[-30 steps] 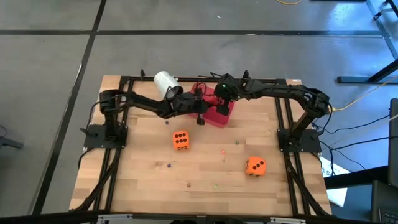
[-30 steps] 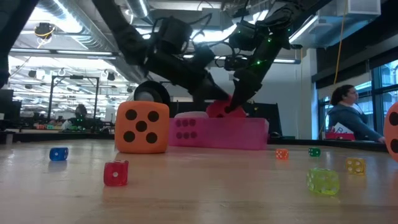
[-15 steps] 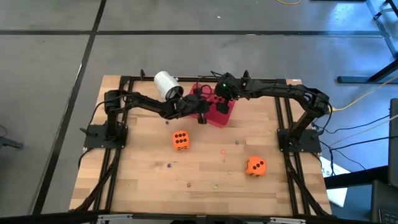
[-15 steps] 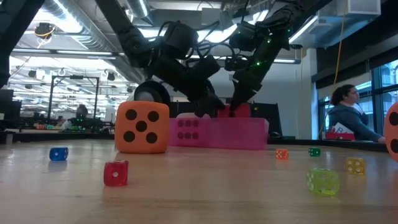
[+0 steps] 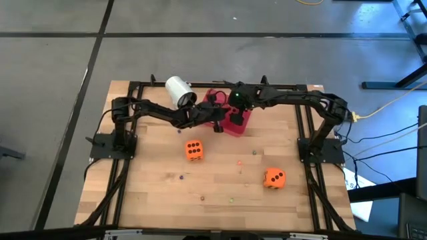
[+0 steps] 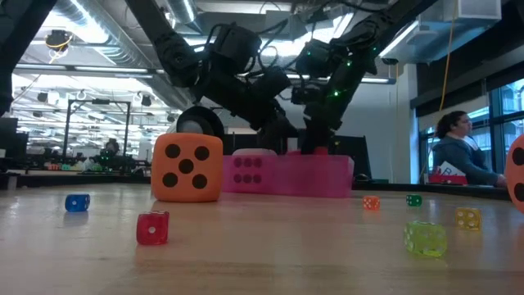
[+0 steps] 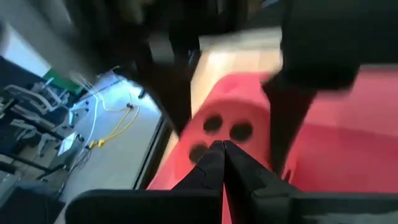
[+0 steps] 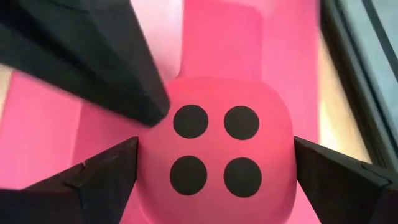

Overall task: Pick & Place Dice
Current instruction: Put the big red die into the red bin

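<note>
Red die (image 8: 216,155) sits in the tray (image 5: 241,124), flanked by the open right end effector (image 8: 216,163). The left wrist view shows the left end effector (image 7: 222,149) pinched shut, empty, beside the tray's edge.

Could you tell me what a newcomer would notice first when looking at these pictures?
Most striking is both arms meeting over the pink tray at the table's far edge, where the right end effector straddles a red die showing four pips and the left end effector sits shut close by. Next come the two orange dice, one mid-table and one nearer the right front, with a white cup on its side behind the left arm.
</note>
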Controlling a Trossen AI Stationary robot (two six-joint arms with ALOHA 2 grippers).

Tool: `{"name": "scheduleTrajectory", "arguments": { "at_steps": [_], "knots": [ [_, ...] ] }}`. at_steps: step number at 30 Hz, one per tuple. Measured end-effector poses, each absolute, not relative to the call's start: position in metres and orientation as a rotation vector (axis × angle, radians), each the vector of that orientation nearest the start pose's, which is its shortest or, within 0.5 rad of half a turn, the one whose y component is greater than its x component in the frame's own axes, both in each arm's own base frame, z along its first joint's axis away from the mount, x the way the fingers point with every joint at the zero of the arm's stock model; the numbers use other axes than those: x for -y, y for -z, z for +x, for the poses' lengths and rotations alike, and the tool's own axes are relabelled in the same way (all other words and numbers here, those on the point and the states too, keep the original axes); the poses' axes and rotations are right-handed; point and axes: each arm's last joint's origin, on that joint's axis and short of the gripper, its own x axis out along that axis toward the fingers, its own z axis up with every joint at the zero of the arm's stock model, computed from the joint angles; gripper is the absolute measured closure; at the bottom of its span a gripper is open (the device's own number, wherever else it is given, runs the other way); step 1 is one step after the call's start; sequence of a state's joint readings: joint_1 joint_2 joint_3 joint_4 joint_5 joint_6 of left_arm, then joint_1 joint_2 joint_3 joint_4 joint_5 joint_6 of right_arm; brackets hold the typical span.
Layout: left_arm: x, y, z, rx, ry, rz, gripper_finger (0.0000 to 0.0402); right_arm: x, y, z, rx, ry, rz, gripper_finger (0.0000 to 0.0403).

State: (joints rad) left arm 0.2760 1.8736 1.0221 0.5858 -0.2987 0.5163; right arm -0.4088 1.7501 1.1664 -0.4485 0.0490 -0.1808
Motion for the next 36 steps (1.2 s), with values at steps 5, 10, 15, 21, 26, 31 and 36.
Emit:
{"name": "scheduleTrajectory", "arguments": {
  "at_steps": [5, 10, 15, 21, 26, 31, 36],
  "knots": [
    [-0.112, -0.186, 0.382, -0.394, -0.446, 0.492, 0.0401, 0.143, -0.191, 0.328, -1.056, 0.302, -0.019, 0.0006],
    [-0.118, -0.185, 0.38, -0.384, -0.443, 0.437, 0.04, 0.144, -0.199, 0.331, -0.986, 0.288, -0.044, 0.0006],
    [-0.128, -0.184, 0.376, -0.392, -0.465, 0.404, 0.0401, 0.142, -0.204, 0.331, -0.966, 0.267, -0.073, 0.0006],
    [-0.141, -0.182, 0.371, -0.429, -0.492, 0.388, 0.0401, 0.144, -0.205, 0.332, -0.961, 0.279, -0.136, 0.0006],
    [-0.149, -0.18, 0.367, -0.442, -0.52, 0.321, 0.0401, 0.146, -0.208, 0.336, -0.911, 0.285, -0.166, 0.0006],
    [-0.149, -0.18, 0.367, -0.435, -0.527, 0.315, 0.04, 0.146, -0.21, 0.337, -0.886, 0.275, -0.179, 0.0006],
    [-0.148, -0.18, 0.367, -0.434, -0.521, 0.314, 0.0401, 0.146, -0.21, 0.337, -0.891, 0.291, -0.18, 0.0006]
  ]
}}
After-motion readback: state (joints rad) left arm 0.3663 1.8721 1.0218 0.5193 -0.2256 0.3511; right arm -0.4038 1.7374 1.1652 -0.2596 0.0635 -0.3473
